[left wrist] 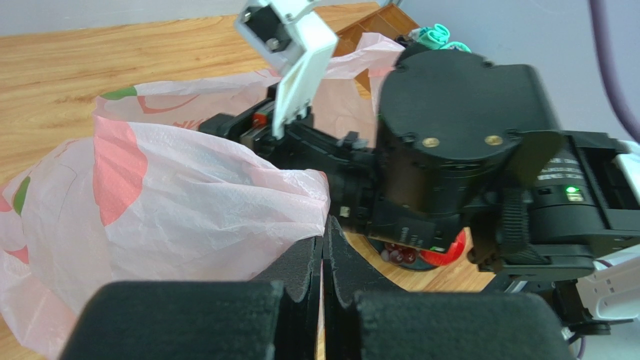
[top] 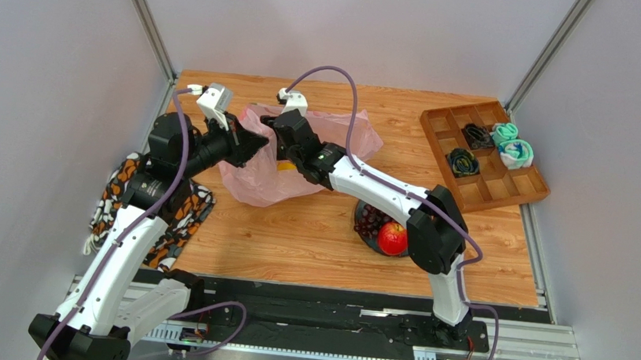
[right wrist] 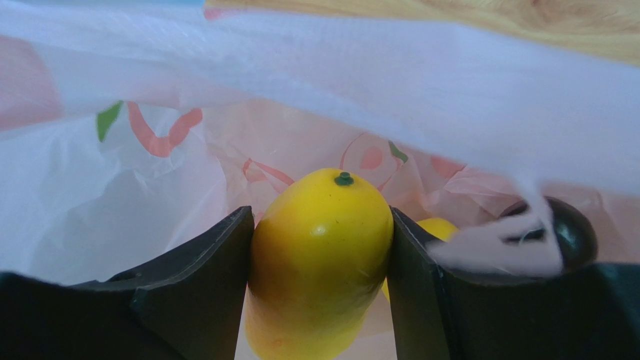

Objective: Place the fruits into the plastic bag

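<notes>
1. Pale wood table (top: 293,230) between grey walls; toward its back left lies the plastic bag (top: 254,179), crinkly, translucent pink, printed with red-pink peach shapes and green leaves.
2. Left gripper (left wrist: 323,247) has its black pads pressed together on a fold of the bag's rim, holding that edge up off the table.
3. Right gripper (right wrist: 319,217) reaches inside the bag, its two fingers clamped on either side of the yellow mango (right wrist: 315,277), which is smooth and glossy with a small green stem nub on top.
4. Just right of it inside the bag sits a dark ball (right wrist: 575,232), partly veiled by a strip of plastic.
5. Behind the mango a second yellow shape (right wrist: 439,225) peeks out; it may be the banana, but too little shows to be sure.
6. From above, the right wrist and the bag film hide the held fruit.
7. Red apple (top: 392,237) and dark grapes (top: 370,221) rest in a dark dish (top: 375,247) near the right arm, half covered by its elbow.
8. Wooden tray (top: 498,187) at the far right holds teal bundles (top: 510,144) and black bundles (top: 476,135) in separate compartments.
9. Orange-black cloth (top: 123,184) lies under the left arm
</notes>
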Robot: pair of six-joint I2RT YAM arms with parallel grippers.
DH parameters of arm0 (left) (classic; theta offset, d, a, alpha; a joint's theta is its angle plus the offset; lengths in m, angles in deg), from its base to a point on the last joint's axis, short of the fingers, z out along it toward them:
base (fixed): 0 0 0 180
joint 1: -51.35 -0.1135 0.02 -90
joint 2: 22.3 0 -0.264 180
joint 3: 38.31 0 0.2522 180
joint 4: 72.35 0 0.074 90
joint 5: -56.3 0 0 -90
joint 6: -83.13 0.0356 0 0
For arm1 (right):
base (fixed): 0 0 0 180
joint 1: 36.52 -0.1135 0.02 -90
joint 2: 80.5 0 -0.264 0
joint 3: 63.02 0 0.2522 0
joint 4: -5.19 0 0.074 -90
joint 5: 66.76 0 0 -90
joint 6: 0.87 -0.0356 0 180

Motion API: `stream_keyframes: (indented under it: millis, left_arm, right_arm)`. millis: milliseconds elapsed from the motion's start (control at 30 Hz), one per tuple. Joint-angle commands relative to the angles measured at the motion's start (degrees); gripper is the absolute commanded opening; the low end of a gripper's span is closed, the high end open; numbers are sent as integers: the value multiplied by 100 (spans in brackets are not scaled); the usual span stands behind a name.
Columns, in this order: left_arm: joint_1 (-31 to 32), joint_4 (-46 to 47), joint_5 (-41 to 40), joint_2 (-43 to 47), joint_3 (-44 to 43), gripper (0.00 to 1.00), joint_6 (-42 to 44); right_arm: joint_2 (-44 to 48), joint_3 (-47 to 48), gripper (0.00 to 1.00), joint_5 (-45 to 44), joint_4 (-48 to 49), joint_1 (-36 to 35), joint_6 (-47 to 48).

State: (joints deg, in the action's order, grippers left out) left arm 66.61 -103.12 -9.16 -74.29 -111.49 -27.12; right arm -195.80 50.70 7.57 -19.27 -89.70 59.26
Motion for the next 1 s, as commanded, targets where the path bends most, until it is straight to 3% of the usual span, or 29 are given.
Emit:
stream_keyframes:
  millis: [0,467,800,967]
  left_arm:
    - [-24,111,60,22,-237,0,30]
    - [-24,111,69,22,-228,0,30]
    - [-24,120,104,31,-228,0,21]
    - [-24,120,104,31,-228,0,12]
  right_arm:
    - [-413,410,30,555,-389,19,139]
    - [-1090,577,38,986,-556,142,104]
    - [-1099,533,81,977,-618,160,218]
    - [-1064,533,82,986,-574,168,245]
